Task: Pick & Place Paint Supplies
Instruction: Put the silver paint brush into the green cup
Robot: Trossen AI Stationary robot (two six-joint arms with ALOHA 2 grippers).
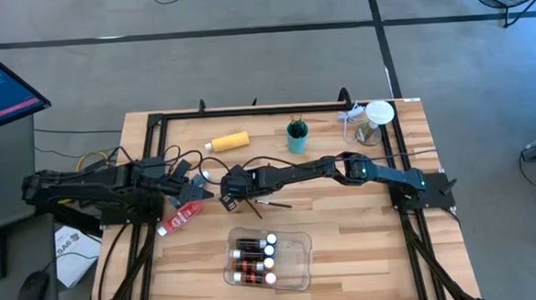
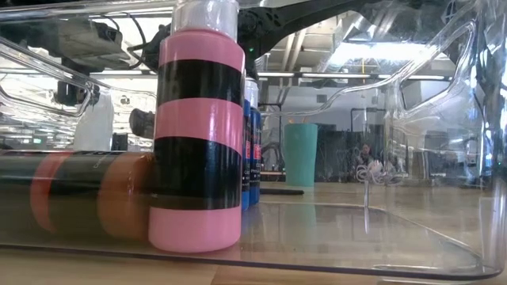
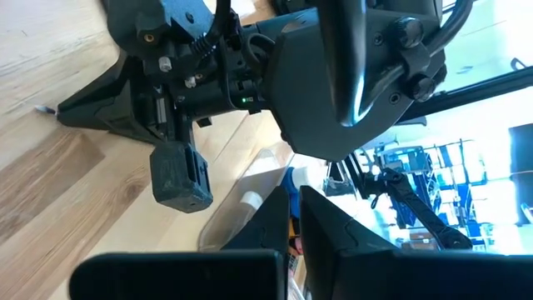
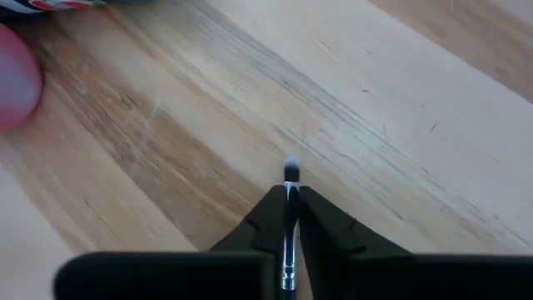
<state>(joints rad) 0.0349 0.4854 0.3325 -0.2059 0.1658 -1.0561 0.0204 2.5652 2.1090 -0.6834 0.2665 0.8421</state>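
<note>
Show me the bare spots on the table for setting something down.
Bare wood lies right of the clear tray, below the right arm, and left of the tray, below the red tube. Crowded: the middle, around the right hand, and near the teal cup.

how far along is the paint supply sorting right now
Done: several small white-capped bottles lie in the clear tray. In hand: the right claw is shut on a thin paint brush at mid-table. Left: the yellow bottle, the red tube near the idle left claw, and loose brushes.
</note>
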